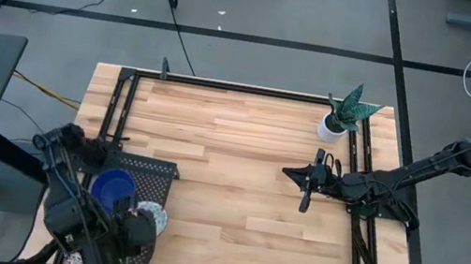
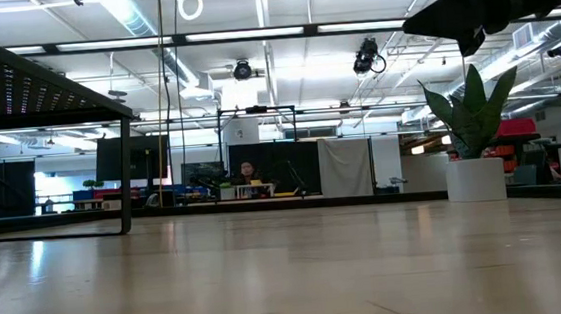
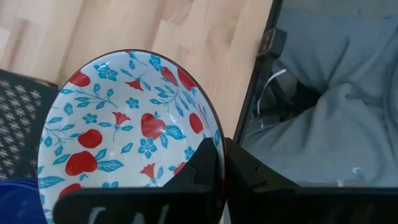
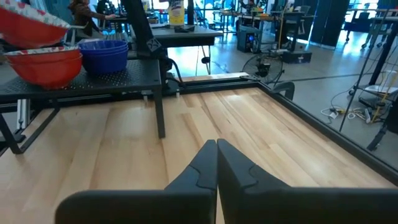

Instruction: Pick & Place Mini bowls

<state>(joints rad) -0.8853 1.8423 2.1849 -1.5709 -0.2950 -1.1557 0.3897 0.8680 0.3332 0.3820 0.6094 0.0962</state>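
My left gripper (image 3: pixel 222 147) is shut on a mini bowl (image 3: pixel 124 124), white inside with red and blue flowers. It hovers at the table's near left corner, above a black perforated rack (image 1: pixel 158 171). On the rack stand a stack of blue mini bowls (image 4: pixel 103 53) and a stack of red-sided ones (image 4: pixel 43 65). The held bowl (image 4: pixel 28 17) shows tilted above the red stack. My right gripper (image 4: pixel 216 144) is shut on nothing, level above the bare table right of centre (image 1: pixel 289 171). My left gripper pinches the floral bowl's rim (image 3: pixel 219 134), one finger (image 3: pixel 205 165) inside the bowl and the other (image 3: pixel 249 177) outside its wall. The fingers come steeply from above. The bowl sits tilted, and its red underside shows in the right wrist view.
A white plant pot (image 1: pixel 331 125) with a green plant stands at the far right; the low view shows it too (image 2: pixel 475 177). A black frame runs along the table's far, left and right edges. Bare wooden tabletop (image 1: pixel 233 207) spreads between the rack and the right arm.
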